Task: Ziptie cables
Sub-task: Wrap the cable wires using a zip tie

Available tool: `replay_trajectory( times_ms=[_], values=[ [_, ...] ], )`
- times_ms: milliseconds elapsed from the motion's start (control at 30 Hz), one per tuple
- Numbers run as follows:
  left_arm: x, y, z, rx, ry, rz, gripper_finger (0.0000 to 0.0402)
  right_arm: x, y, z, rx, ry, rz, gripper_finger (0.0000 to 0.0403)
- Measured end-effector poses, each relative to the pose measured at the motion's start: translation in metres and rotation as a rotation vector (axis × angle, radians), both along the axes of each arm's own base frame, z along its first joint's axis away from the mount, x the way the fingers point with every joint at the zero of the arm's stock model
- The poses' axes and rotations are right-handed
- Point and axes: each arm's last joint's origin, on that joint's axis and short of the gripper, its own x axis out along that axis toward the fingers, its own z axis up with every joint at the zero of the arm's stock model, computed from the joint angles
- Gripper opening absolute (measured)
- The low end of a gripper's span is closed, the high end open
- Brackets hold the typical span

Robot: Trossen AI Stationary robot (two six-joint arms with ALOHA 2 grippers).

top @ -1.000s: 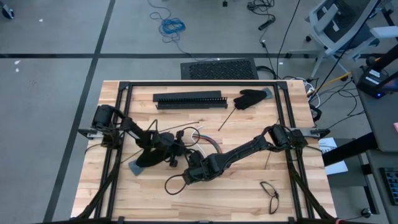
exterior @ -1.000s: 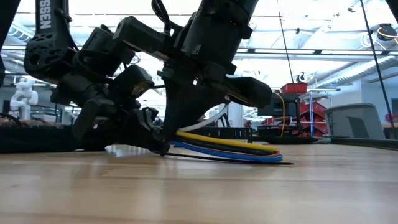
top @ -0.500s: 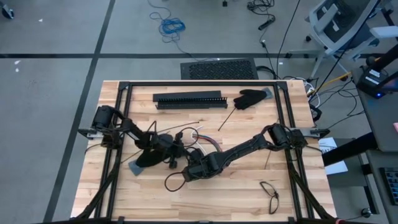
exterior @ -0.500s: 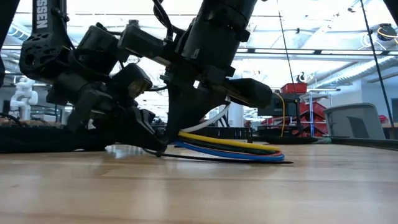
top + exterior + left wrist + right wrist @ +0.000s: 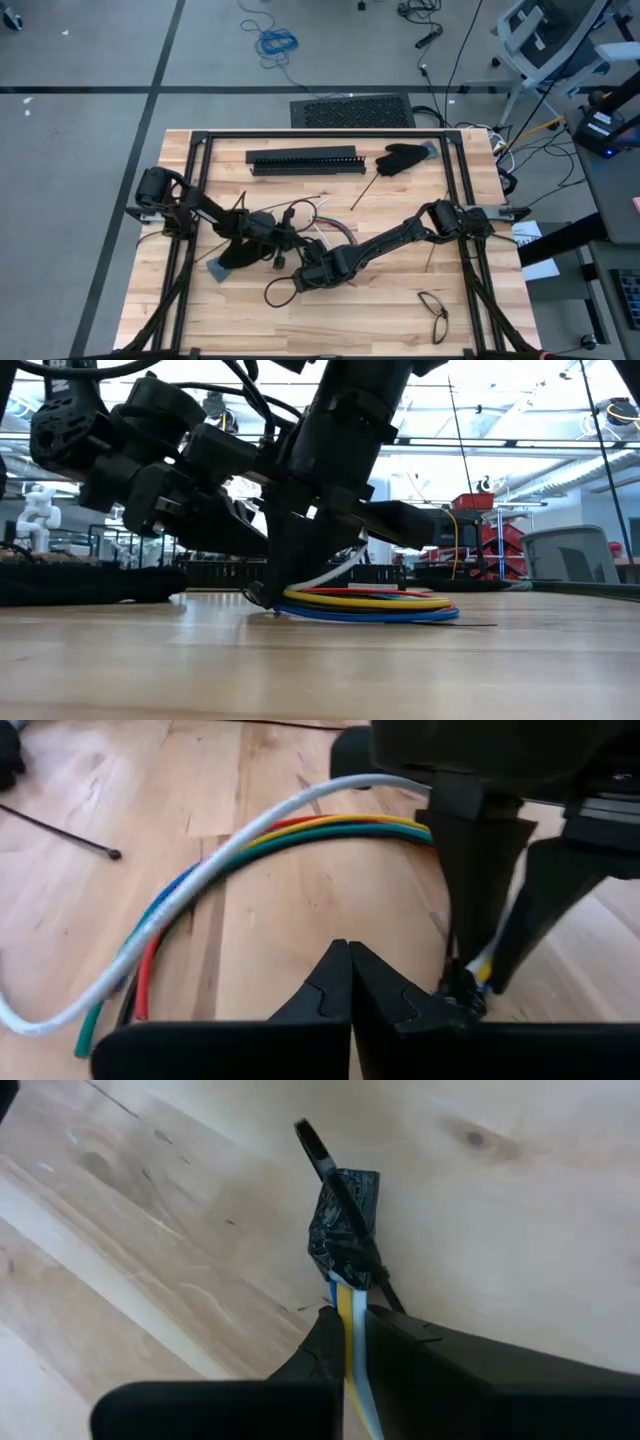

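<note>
A: Where do the cables lie relative to the right gripper?

B: Right between its fingers. In the right wrist view a yellow and a pale blue strand run up between the two dark tips, which are clenched on them. Just past the tips the strands end in a lump wrapped in black tape, with a thin black strip sticking out of it.

A: And the left gripper?

B: Its fingers are pressed together with nothing between them. It hangs just above the wooden table, beside the bundle, not touching it. The coloured arc sweeps past ahead of it.

A: Any containers holding anything?

B: I see none with contents. On the far side of the table lies a long black slotted bar, and next to it a black glove.

A: How does the bundle look?

B: From table height, the strands lie stacked flat on the wood: blue lowest, then yellow, red on top, with a white one rising in a curve towards the gripper. The left wrist view also shows green among them, fanning apart at the loose ends. From above, the bundle sits mid-table between the two arms, and a black loop lies nearer the front edge.
</note>
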Motion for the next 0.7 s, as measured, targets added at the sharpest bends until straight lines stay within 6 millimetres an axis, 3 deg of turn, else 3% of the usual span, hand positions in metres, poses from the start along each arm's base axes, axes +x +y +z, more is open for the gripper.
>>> replay_trajectory(
  times_ms=[333, 700],
  values=[
    [-0.005, 0.001, -0.011, 0.05, 0.125, -0.003, 0.0, 0.0, 0.0, 0.0, 0.0, -0.001, -0.002, 0.0012],
    [-0.006, -0.001, -0.011, 0.043, 0.128, -0.009, 0.0, -0.002, -0.003, -0.001, -0.007, 0.019, -0.056, 0.0012]
  ],
)
